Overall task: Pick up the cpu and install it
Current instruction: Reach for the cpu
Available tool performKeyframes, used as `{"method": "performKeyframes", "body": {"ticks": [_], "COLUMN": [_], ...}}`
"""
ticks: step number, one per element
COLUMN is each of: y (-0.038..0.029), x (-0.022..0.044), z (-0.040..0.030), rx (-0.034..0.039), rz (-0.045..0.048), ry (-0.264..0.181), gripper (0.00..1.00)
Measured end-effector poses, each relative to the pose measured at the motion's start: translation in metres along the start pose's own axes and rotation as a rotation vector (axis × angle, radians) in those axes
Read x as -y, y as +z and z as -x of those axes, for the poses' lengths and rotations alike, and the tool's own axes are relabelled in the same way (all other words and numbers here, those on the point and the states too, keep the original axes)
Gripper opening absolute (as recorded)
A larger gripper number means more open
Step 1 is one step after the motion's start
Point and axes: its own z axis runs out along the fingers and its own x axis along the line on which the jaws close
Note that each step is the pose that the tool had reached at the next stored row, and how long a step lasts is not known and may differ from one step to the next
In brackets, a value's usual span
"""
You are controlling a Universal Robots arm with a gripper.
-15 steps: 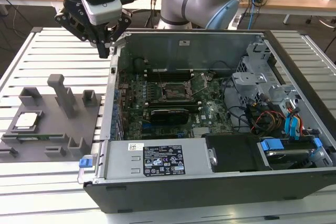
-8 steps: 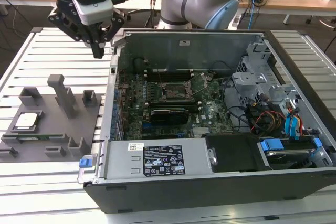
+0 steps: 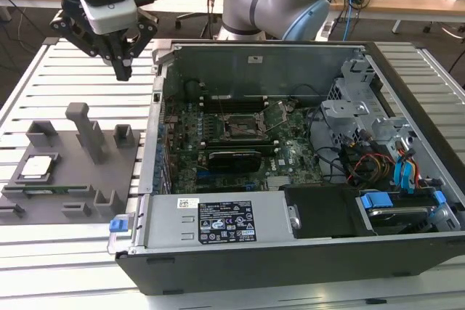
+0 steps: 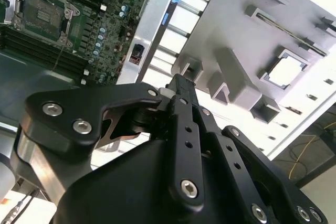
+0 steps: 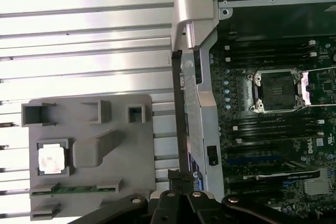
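I read this as the opening of the pick: nothing has been grasped and the cpu (image 3: pixel 36 167) sits in its square pocket on the grey fixture block (image 3: pixel 73 179). My gripper (image 3: pixel 123 70) hangs high over the slatted table (image 3: pixel 65 63), close beside the corner of the open computer case (image 3: pixel 156 99). Its fingers (image 4: pixel 181 90) are drawn together into one narrow point, with nothing between them.

From the gripper, the cpu is well below and well apart, out on the side away from the case. The fixture's tall grey post (image 3: pixel 89 132) stands between the two. In both wrist views the chip's pale metal top (image 5: pixel 52 159) faces up and lies flat in the pocket, with low walls close around it.

On the gripper's other side, down inside the case, the CPU socket (image 5: pixel 276 91) on the motherboard looks bare. Its metal load plate (image 5: pixel 308 87) is swung up, so I judge it ready to receive the chip. A black expansion card (image 3: pixel 234 159) lies near it.

In my judgement the pick calls for spreading the fingers wider than the chip. It also calls for getting over the pocket clear of the post, then descending square to the chip's edges, since the pocket walls leave little room.
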Motion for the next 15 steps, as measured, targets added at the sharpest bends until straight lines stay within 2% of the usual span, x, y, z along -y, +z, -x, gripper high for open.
{"method": "performKeyframes", "body": {"ticks": [9, 11, 15], "y": [-0.0003, -0.0005, -0.0006], "x": [0.0009, 0.0013, 0.0017], "z": [-0.0121, -0.0176, -0.0230], "rx": [-0.0001, -0.0001, -0.0001], "rz": [0.0001, 0.0001, 0.0001], "ry": [0.000, 0.000, 0.000], "gripper": [0.11, 0.11, 0.11]}}
